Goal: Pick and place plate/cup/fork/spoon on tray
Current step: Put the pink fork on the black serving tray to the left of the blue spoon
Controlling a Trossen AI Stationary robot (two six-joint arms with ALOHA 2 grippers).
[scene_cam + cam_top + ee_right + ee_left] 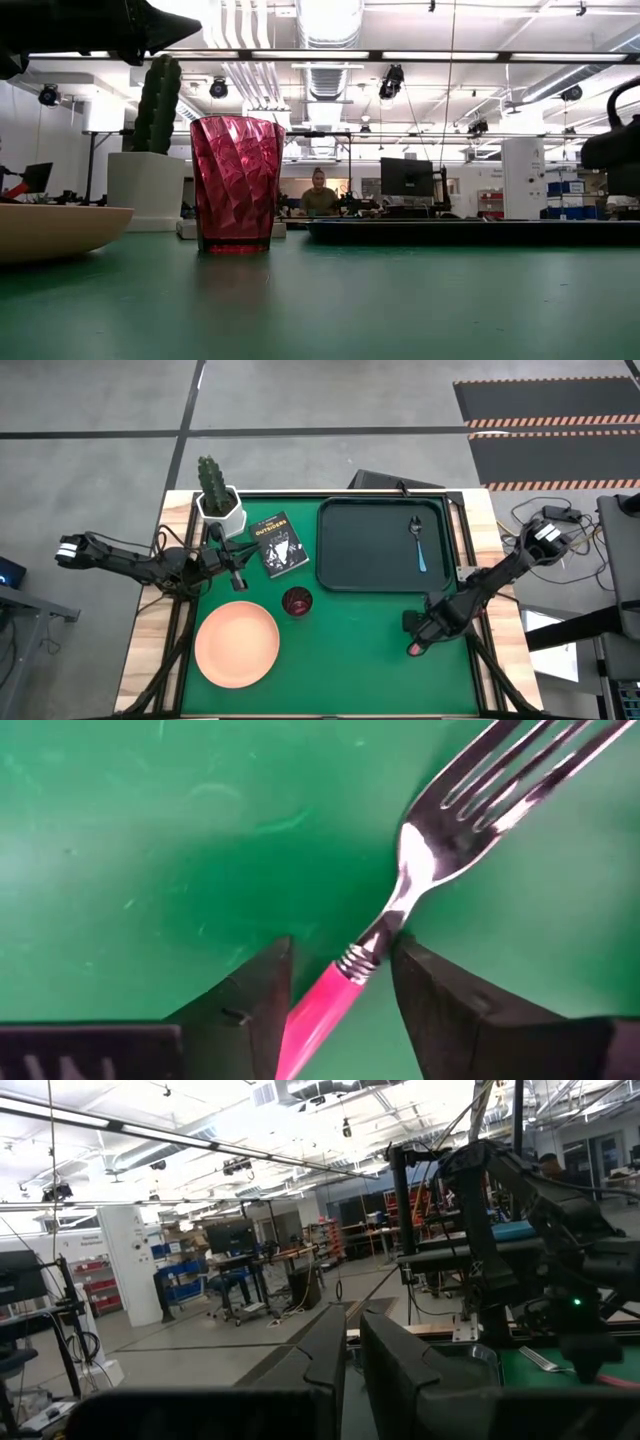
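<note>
1. Right gripper (340,985) low over the green surface (350,650), near-right area, in front of the tray's near right corner. Its fingers (255,1000) stand apart on either side of the fork (420,870), just where the pink handle meets the metal neck. Gap visible on both sides, so open, nothing gripped.
2. Fork lies flat on the surface, tines pointing away from the gripper. In the high view only the pink handle end shows beneath the gripper (414,648).
3. Tray (340,560) sits far right of centre. Spoon (418,545) lies inside it near the right rim, blue handle toward the near side.
4. Cup (297,602) upright on the surface, just off the tray's near left corner, apart from it.
5. Plate (236,644) on the surface, near left; cup stands just beyond its far right edge.
6. Left gripper (238,573) hangs over the left side, beside the black book (278,543), near the cactus pot (220,510); fingers (335,1355) close together with a narrow slit, holding nothing.
</note>
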